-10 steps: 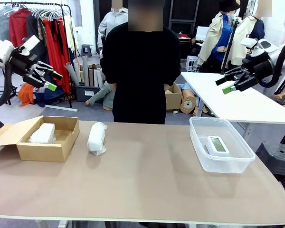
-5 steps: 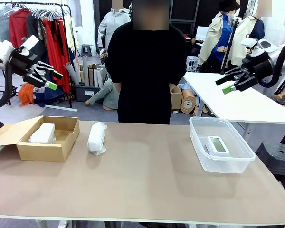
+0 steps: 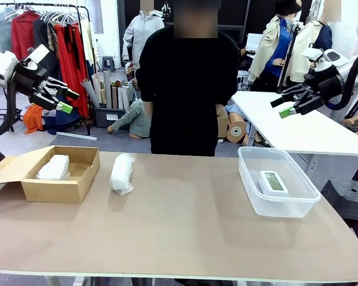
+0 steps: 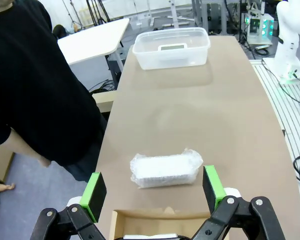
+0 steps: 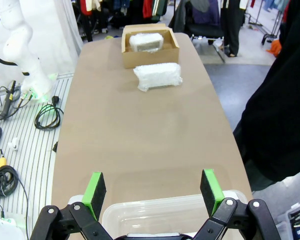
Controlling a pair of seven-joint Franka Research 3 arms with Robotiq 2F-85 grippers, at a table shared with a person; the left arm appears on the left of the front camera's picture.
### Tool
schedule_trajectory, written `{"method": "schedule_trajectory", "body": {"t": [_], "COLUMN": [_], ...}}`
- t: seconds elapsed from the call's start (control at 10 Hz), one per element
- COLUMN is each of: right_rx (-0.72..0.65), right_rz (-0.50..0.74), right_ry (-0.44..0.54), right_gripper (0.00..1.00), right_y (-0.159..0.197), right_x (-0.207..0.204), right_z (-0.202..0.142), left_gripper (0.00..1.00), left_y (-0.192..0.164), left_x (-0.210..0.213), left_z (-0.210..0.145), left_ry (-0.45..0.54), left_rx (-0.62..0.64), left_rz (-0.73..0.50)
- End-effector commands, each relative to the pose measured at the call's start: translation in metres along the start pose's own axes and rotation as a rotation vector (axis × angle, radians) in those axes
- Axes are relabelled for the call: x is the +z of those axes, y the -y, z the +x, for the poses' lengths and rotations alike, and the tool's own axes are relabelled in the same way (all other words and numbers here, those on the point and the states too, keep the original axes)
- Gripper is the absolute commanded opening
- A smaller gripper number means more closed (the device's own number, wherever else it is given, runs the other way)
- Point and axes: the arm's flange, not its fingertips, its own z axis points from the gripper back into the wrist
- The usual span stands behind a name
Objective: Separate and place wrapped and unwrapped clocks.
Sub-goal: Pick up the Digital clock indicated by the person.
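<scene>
Likely light, squashy, slippery in wrap: lump (image 3: 122, 173) just right of box (image 3: 77, 188), second lump (image 3: 53, 167) inside; clock (image 3: 274, 181) in tub (image 3: 249, 192) far right; best pinched across narrow middle; left gripper (image 3: 67, 101), right gripper (image 3: 280, 107) both spread, empty.

Bottom edge of the left wrist view chops the cardboard box (image 4: 140, 222) off, so you only get its far wall and a bit of floor. The wrapped clock (image 4: 150, 236) inside is just a white sliver right at the edge. Same deal in the right wrist view: the clear tub (image 5: 155, 216) runs off the bottom, contents unclear there. Front view, right of centre: the bare clock (image 3: 274, 181) is too small to read its screen. The person (image 4: 35, 85) is cropped at the top.
</scene>
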Motion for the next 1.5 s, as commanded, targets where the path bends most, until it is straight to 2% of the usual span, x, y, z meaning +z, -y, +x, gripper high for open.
{"method": "schedule_trajectory", "body": {"t": [0.0,1.4], "right_rx": [0.003,0.003], "right_rz": [-0.002,-0.002], "right_ry": [0.003,0.003], "right_gripper": [1.00,1.00], "right_y": [-0.0003,-0.0003], "right_x": [0.0007,0.0007], "right_z": [0.0017,0.0017], "left_gripper": [1.00,1.00], "left_y": [0.0000,0.0000], "left_x": [-0.0004,-0.0004], "left_z": [-0.0001,-0.0001], "left_ry": [0.002,0.002], "left_rx": [0.000,0.000], "left_rz": [-0.001,-0.001]}}
